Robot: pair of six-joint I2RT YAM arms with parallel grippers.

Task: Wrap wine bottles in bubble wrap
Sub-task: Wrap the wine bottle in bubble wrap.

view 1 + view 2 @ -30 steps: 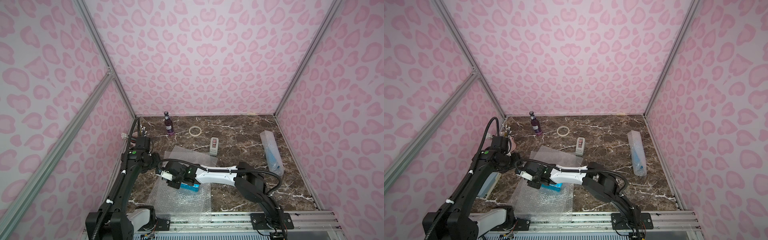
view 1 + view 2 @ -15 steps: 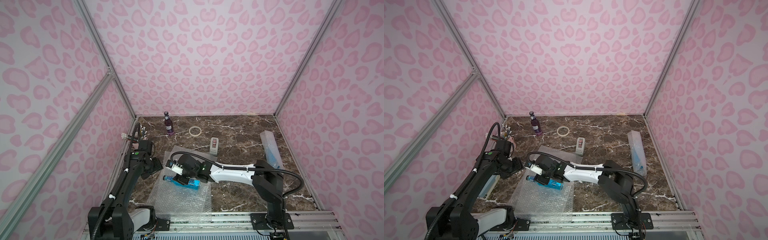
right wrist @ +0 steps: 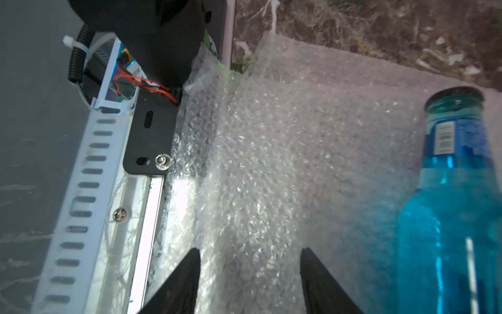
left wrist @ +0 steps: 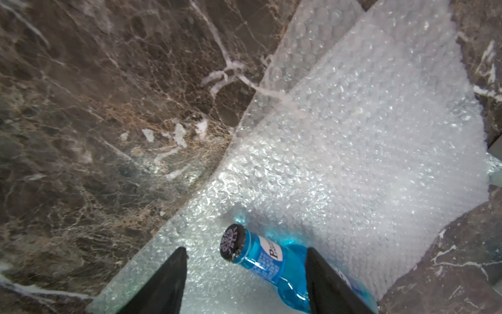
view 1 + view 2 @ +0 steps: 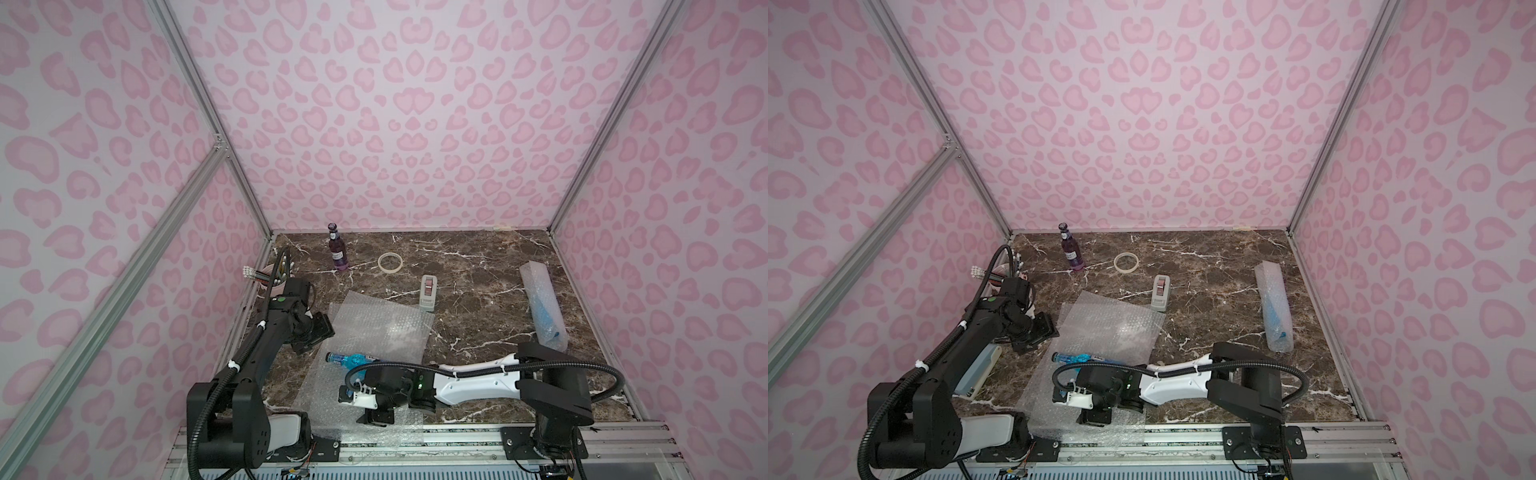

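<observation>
One wrapped bottle point(image 5: 542, 307) lies at the right of a top view, a blue bottle point(image 5: 353, 359) rests bare on the bubble wrap point(image 5: 374, 324) at lower centre, the purple bottle point(image 5: 337, 251) stands unwrapped above it, and the left gripper point(image 4: 245, 251) and right gripper point(image 3: 250, 251) both have jaws apart, empty.

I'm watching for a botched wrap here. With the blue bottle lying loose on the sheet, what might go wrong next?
1. The blue bottle lies on its side, gripped by neither open gripper; lifting the bubble wrap edge may roll it off.
2. Two sheets overlap by the right gripper, so it may pinch both.
3. The left gripper hangs close to the bottle and might knock it.
</observation>
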